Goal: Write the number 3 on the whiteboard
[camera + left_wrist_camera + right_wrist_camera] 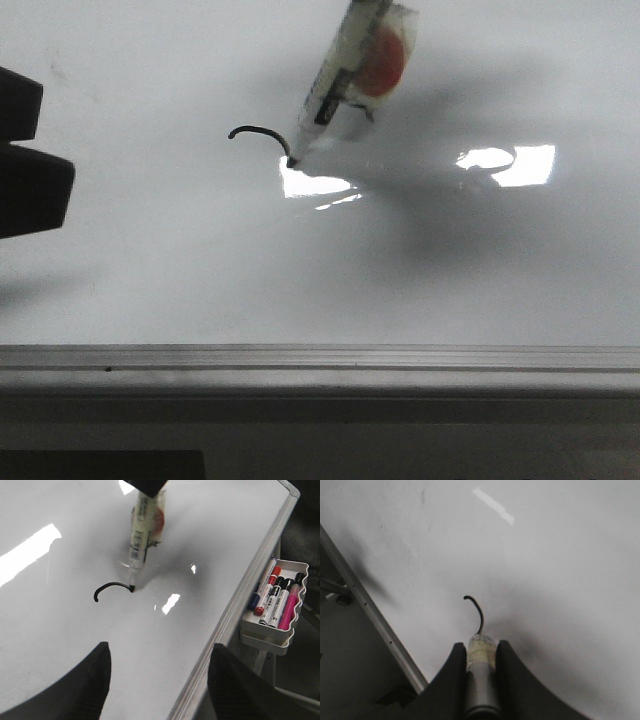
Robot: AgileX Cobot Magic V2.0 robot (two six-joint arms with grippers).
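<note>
There is one whiteboard (pixel 60 645), and on it one short curved dark line (pixel 111 588), the begin of the number 3. One marker (pixel 140 535) stands with its tip on the board. One white tray (pixel 274 630) hangs beside the board's rail, and it holds five more markers (pixel 276 600): one blue, one red, two black, one pink. Two robot hands are seen, the left hand (pixel 157 680) and the right hand (pixel 481 672).

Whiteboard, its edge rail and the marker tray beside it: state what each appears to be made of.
The large glossy white whiteboard looks like a smooth coated or laminated panel; it mirrors bright light patches. The grey ribbed edge rail looks like brushed metal, probably aluminium, judging by its dull sheen and straight grooves. The wavy-rimmed white marker tray looks like moulded matte plastic, with rounded, shaped walls.
</note>
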